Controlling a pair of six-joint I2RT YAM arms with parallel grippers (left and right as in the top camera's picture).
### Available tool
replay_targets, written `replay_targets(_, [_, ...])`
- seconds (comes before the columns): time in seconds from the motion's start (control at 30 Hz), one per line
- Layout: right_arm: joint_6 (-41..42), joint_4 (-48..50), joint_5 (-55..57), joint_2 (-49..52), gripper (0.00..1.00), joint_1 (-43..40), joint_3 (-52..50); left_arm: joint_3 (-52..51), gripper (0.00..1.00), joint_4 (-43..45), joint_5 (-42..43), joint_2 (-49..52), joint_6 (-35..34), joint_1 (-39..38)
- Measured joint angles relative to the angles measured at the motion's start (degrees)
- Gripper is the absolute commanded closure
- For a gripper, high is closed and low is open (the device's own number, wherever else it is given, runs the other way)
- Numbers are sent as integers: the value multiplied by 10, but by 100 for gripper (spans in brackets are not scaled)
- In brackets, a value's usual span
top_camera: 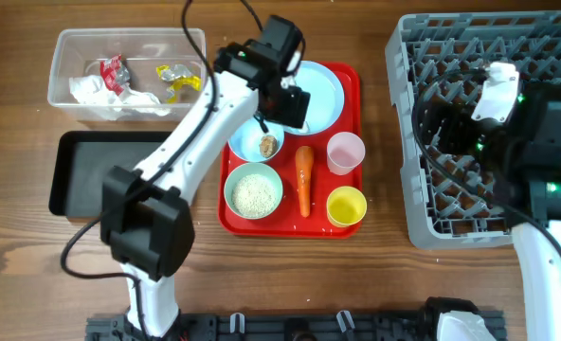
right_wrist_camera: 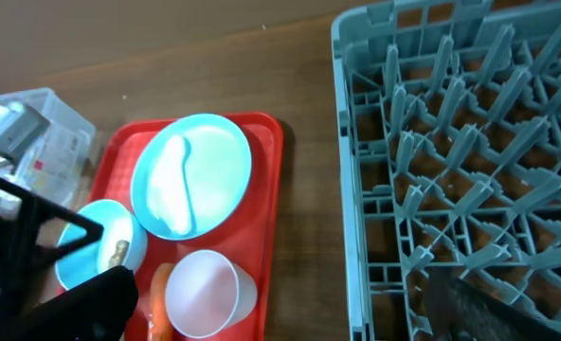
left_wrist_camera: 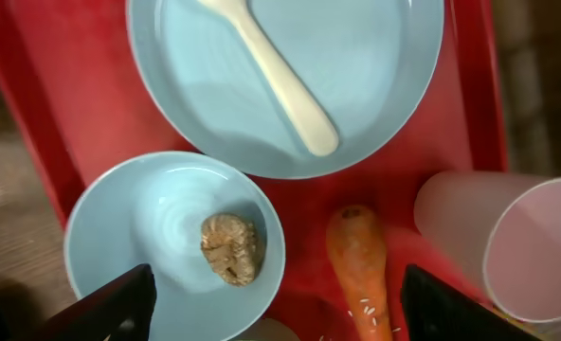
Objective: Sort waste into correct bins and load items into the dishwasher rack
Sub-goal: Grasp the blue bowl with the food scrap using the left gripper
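Our left hand (left_wrist_camera: 276, 286) hangs open over the brown lump (left_wrist_camera: 231, 248) in the small bowl (left_wrist_camera: 134, 232) on the tray (left_wrist_camera: 91, 85), and it looks light, soft and crumbly, so we'd pinch it gently across its middle

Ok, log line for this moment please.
left gripper: open, over bowl with brown lump | right gripper: open, empty, above rack | napkin, wrappers: in clear tub

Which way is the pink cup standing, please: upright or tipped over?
Upright: the pink cup stands on the red tray, with its round open mouth facing the overhead camera and nothing visible inside.
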Motion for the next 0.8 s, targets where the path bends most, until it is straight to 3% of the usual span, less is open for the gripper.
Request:
replay_targets(0.03, [0, 0, 0, 12, 0, 0, 0, -2, 37, 1, -5, 10, 7, -8])
replay_targets(0.27, [0, -2, 0, 45, 0, 0, 0, -5, 63, 16, -47, 114, 1, -32])
replay_targets(0.47, [-5, -2, 0, 45, 0, 0, 0, -6, 96, 40, -52, 139, -23, -32])
replay_targets(0.8, [-7, -1, 0, 45, 0, 0, 0, 2, 96, -15, -63, 99, -25, -32])
